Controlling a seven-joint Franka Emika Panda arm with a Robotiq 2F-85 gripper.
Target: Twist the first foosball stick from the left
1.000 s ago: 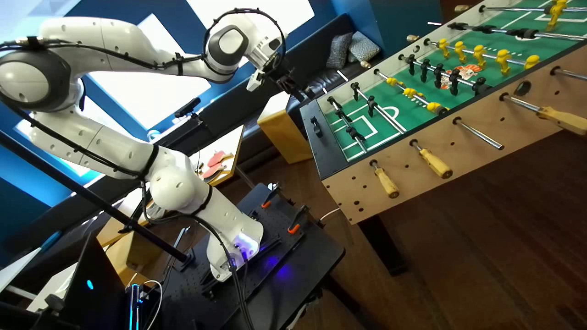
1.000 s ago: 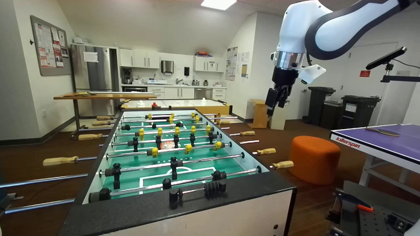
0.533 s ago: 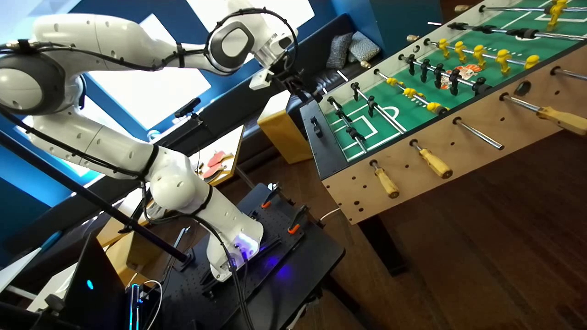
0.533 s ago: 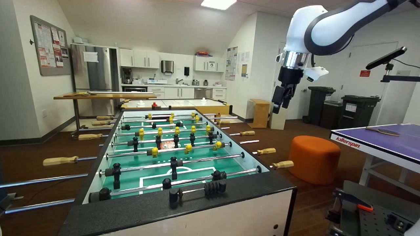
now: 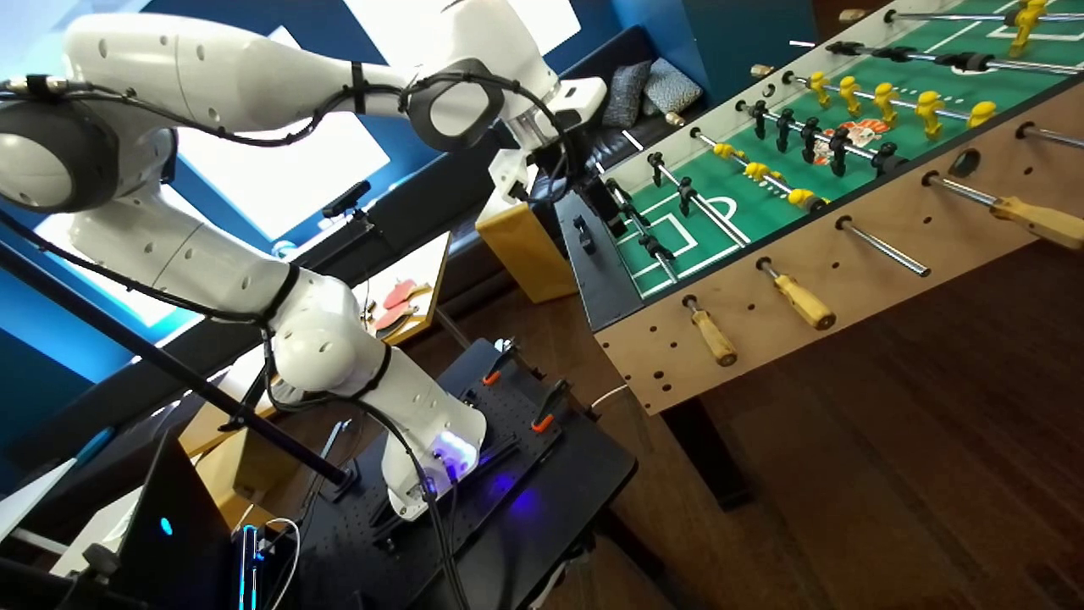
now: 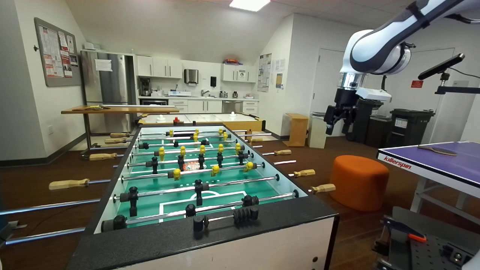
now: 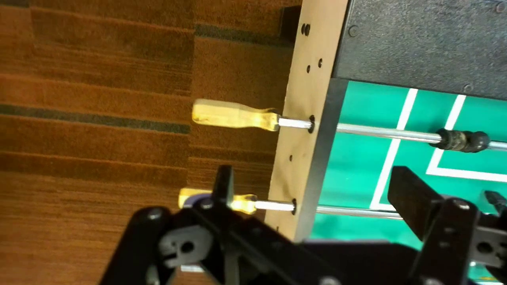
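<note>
The foosball table (image 5: 834, 288) shows in both exterior views. Its first stick from the left has a wooden handle (image 5: 714, 339) pointing off the side wall; the same handle (image 6: 323, 188) shows in an exterior view. In the wrist view this handle (image 7: 235, 114) lies in the upper middle, seen from above, ahead of the fingertips. The second stick's handle (image 7: 241, 204) is partly hidden behind a finger. My gripper (image 7: 313, 180) is open, its fingers wide apart with nothing held. In an exterior view the gripper (image 6: 337, 129) hangs fingers down, above and apart from the handle.
An orange stool (image 6: 360, 183) stands beside the handles. A purple ping-pong table (image 6: 446, 157) is at the right. The arm's black stand (image 5: 584, 491) with clamps is near the table's end. The side wall (image 7: 289, 158) and further rods lie below the gripper.
My gripper has moved right in both exterior views and lower in the image. The wrist has turned and the fingers are still wide apart. The table's sticks look unchanged.
</note>
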